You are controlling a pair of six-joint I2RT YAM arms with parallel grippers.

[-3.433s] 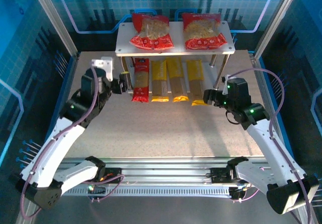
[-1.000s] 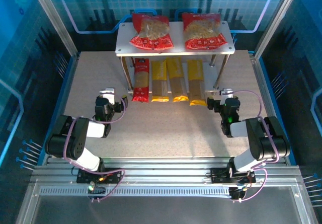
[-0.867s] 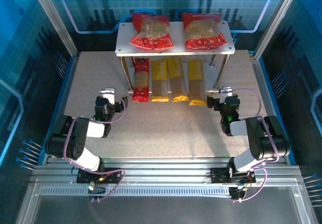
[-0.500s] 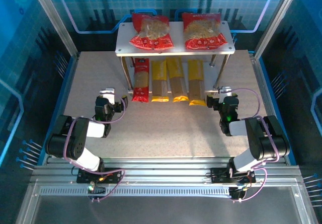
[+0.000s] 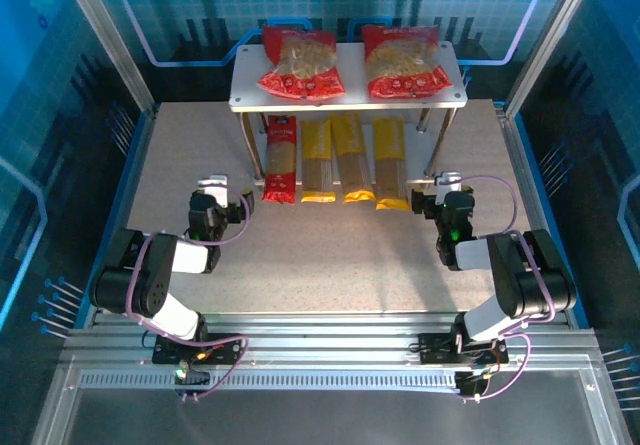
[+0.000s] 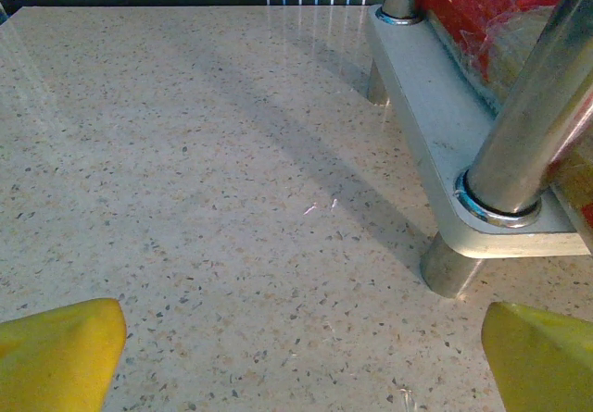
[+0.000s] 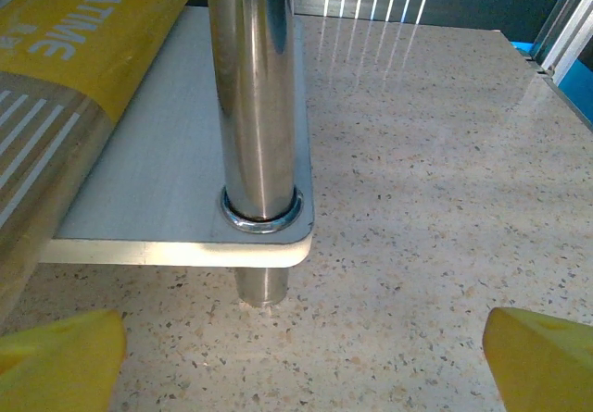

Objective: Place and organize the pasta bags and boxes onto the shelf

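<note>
The shelf (image 5: 350,90) stands at the back of the table. Two red bags (image 5: 301,63) (image 5: 405,60) lie side by side on its top board. On the lower board lie the pasta boxes: one red (image 5: 280,160) at the left, then three yellow (image 5: 317,160) (image 5: 351,157) (image 5: 389,163). My left gripper (image 5: 235,208) (image 6: 301,356) hangs open and low over the table, beside the shelf's front left leg (image 6: 533,134). Just before the front right leg (image 7: 255,88), my right gripper (image 7: 301,356) (image 5: 422,205) is open too. Nothing sits between either pair of fingers. A yellow box (image 7: 74,51) lies left of that leg.
Both arms are folded low near the table's front. The speckled tabletop (image 5: 330,255) is bare between them. Slanted metal frame posts (image 5: 105,35) (image 5: 545,45) and blue walls close in the sides, and a rail (image 5: 330,350) runs along the near edge.
A few seconds ago both arms were raised and stretched toward the shelf; they have since folded down and drawn back. Over the last second only the right gripper has shifted slightly.
</note>
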